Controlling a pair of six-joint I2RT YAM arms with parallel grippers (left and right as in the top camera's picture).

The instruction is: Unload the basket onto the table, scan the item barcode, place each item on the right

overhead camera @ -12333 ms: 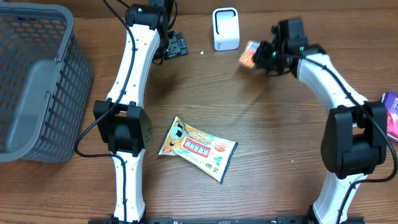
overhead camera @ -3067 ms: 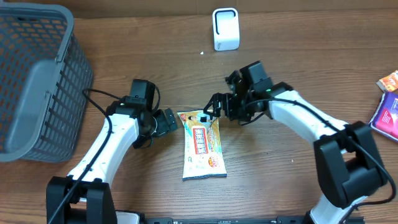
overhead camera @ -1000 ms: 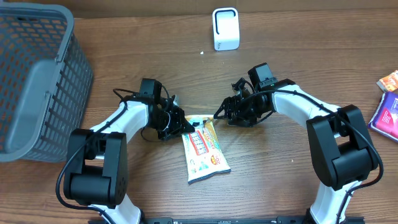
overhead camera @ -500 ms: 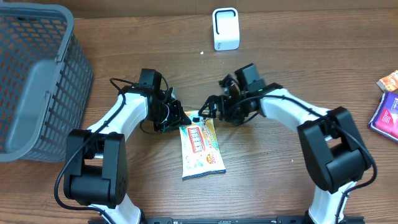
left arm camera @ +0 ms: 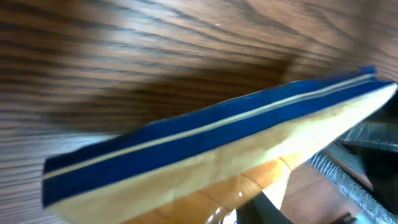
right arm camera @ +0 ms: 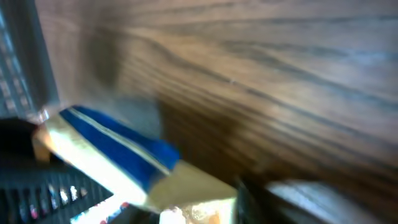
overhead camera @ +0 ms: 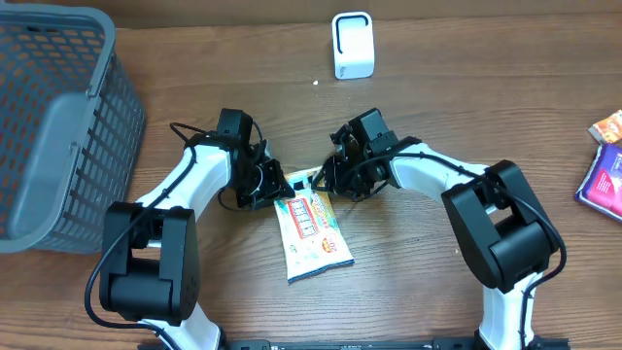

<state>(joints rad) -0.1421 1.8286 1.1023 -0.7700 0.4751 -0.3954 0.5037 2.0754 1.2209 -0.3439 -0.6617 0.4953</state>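
A yellow snack packet (overhead camera: 313,228) with a blue top seal lies mid-table, its top end lifted between both grippers. My left gripper (overhead camera: 275,185) is at the packet's top left corner. In the left wrist view the packet's blue edge (left arm camera: 211,127) crosses the frame and leaves part of the jaws in view. At the top right corner my right gripper (overhead camera: 324,180) is closing on the packet. The blurred right wrist view shows that corner (right arm camera: 186,193) running in between its fingers. The white scanner (overhead camera: 352,44) stands at the back, apart from both arms.
A large grey basket (overhead camera: 58,126) fills the left side of the table. At the right edge lie an orange packet (overhead camera: 608,126) and a purple one (overhead camera: 604,185). Bare wood shows in front of the scanner.
My right gripper came down from the back of the table and closed in on the packet's top right corner. The packet's lower end swung slightly. The left arm came down from the back to the top left corner.
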